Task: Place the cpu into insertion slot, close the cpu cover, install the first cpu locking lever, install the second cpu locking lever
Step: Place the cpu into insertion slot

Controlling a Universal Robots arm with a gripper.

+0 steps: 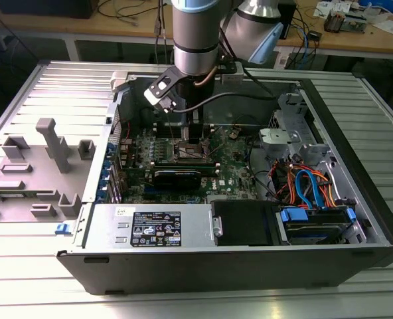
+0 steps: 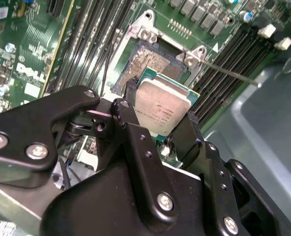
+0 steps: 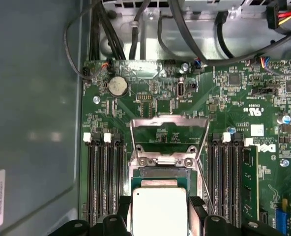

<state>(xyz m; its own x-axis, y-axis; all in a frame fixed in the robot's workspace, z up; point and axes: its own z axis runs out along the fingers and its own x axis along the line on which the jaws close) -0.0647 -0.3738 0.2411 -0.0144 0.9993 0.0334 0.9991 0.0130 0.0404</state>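
Observation:
My gripper [image 2: 161,112] is shut on the cpu [image 2: 162,104], a flat square chip with a silver-grey top and green edge, pinched on two opposite sides by the black fingers [image 3: 197,216]. The cpu [image 3: 159,209] hangs just above the insertion slot [image 2: 153,56], whose dark pin field shows beyond the chip's edge. The cpu cover [image 3: 168,120] stands flipped open past the slot [image 3: 158,173], its window showing board behind it. A thin locking lever [image 2: 229,71] sticks out beside the socket. In the exterior view the gripper [image 1: 189,136] reaches down into the open computer case over the green motherboard [image 1: 233,163].
Long black memory slots [image 3: 102,182] flank the socket on both sides. A black card [image 1: 176,178], a power supply [image 1: 150,229], and blue and orange drive cables [image 1: 309,189] fill the case. A grey fixture [image 1: 54,143] stands at the exterior view's left.

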